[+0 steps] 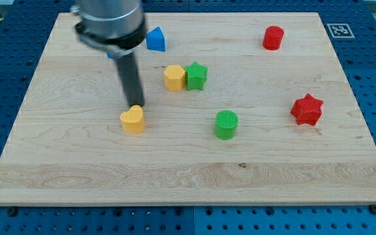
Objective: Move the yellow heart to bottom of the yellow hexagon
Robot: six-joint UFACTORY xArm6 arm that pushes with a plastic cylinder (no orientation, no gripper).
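Just above the yellow heart [132, 120] sits my tip [136, 106], seemingly touching its upper edge; no hand here, only a bare rod. The heart lies lower-left of the yellow hexagon [173, 78], needing a rightward push.

Yellow heart [132, 120] lower-left of yellow hexagon [173, 78], apart.

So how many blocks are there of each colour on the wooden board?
Yellow: 2, the yellow heart and the yellow hexagon
Green: 2, the green star and the green cylinder
Red: 2, the red cylinder and the red star
Blue: 2, the blue triangle and the blue block partly hidden behind the arm
Total: 8
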